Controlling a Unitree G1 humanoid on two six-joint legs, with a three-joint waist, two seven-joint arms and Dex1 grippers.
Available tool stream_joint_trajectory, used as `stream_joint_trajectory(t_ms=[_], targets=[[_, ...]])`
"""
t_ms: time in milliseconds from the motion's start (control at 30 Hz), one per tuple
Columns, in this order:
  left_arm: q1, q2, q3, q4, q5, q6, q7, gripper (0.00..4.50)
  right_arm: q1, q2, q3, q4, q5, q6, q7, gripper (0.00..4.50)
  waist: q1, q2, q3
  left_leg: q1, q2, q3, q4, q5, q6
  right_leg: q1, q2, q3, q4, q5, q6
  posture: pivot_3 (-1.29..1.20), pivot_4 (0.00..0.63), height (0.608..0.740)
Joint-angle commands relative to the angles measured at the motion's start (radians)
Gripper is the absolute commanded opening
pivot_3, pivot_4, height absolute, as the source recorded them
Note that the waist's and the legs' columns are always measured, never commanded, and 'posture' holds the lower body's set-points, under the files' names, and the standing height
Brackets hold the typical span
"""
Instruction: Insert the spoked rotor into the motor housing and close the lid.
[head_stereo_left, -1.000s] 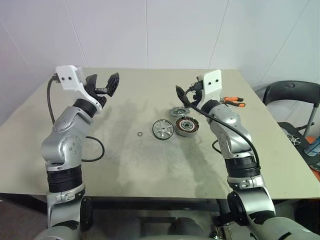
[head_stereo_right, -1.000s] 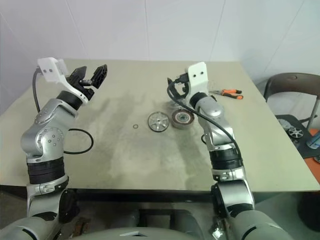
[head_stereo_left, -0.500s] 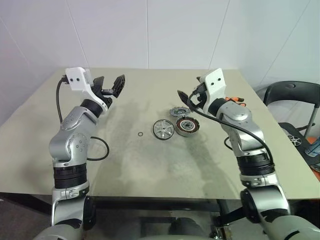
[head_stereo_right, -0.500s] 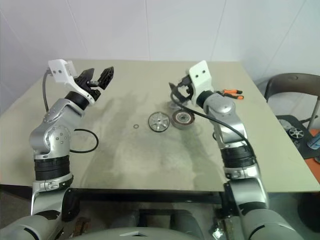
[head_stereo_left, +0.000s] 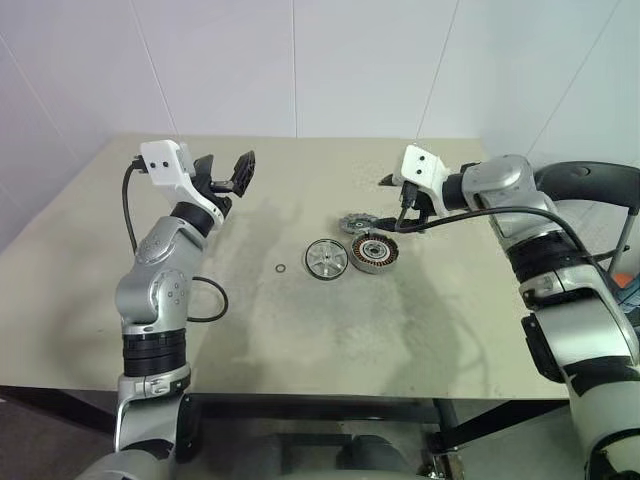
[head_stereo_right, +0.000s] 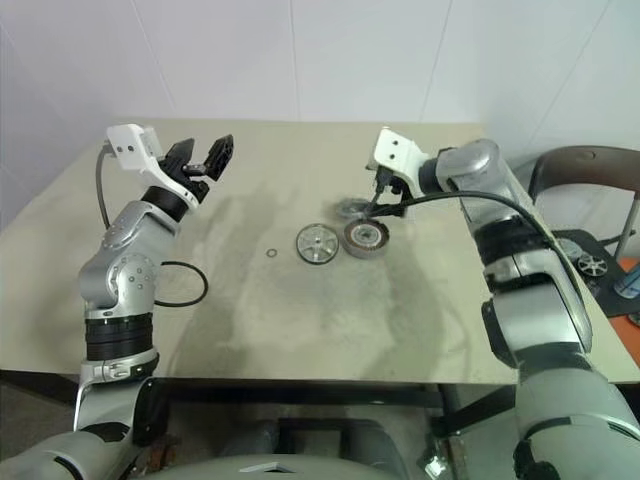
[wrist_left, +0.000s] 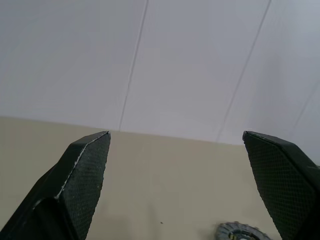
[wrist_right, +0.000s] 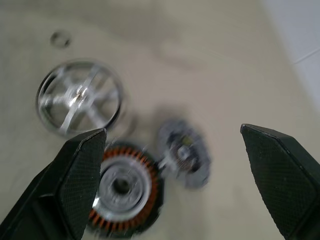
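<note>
The shiny spoked rotor (head_stereo_left: 327, 258) lies flat at the table's middle. The motor housing (head_stereo_left: 374, 252), with its copper coils, sits touching it on the right. The grey notched lid (head_stereo_left: 357, 223) lies just behind the housing. My right gripper (head_stereo_left: 396, 203) hangs open above the lid and housing, pointing down and to the left, holding nothing. In the right wrist view the housing (wrist_right: 122, 187) and lid (wrist_right: 184, 152) lie between the spread fingers (wrist_right: 75, 185). My left gripper (head_stereo_left: 228, 175) is raised over the table's left half, open and empty.
A tiny thin ring (head_stereo_left: 282, 268) lies on the table left of the rotor. A black chair (head_stereo_left: 590, 190) stands off the table's right side. A white wall rises behind the far edge of the table (head_stereo_left: 300, 330).
My right arm has swung out to the right and its wrist has turned, so the gripper now points down over the lid and housing. The left gripper has hardly shifted. The parts stay put.
</note>
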Motion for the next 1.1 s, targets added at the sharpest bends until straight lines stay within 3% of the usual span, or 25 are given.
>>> stream_joint_trajectory(t_ms=[33, 433, 1100], targets=[[0.017, -0.004, 0.022, -0.048, 0.006, -0.032, 0.021, 4.48, -0.058, 0.003, 0.051, 0.096, -0.061, -0.109, 0.144, 4.50, 0.000, 0.000, 0.000, 0.000, 0.000, 0.000, 0.000, 0.000, 0.000, 0.000, 0.000, 0.000, 0.000, 0.000, 0.000, 0.00, 0.000, 0.740], [0.113, -0.006, 0.043, -0.148, 0.006, -0.025, 0.090, 4.48, -0.078, 0.102, 0.105, 0.347, -0.225, -0.265, 0.125, 4.50, -0.003, 0.000, 0.000, 0.000, 0.000, 0.000, 0.000, 0.000, -0.001, 0.000, -0.001, 0.000, 0.000, 0.001, -0.001, 0.00, 0.000, 0.740], [0.126, -0.006, 0.042, -0.161, 0.009, -0.015, 0.113, 4.48, -0.038, 0.138, 0.091, 0.419, -0.311, -0.297, 0.029, 4.50, -0.004, 0.000, 0.000, 0.002, 0.000, 0.000, 0.000, 0.000, -0.001, 0.001, -0.001, 0.000, 0.001, 0.001, -0.002, 0.00, 0.000, 0.740]])
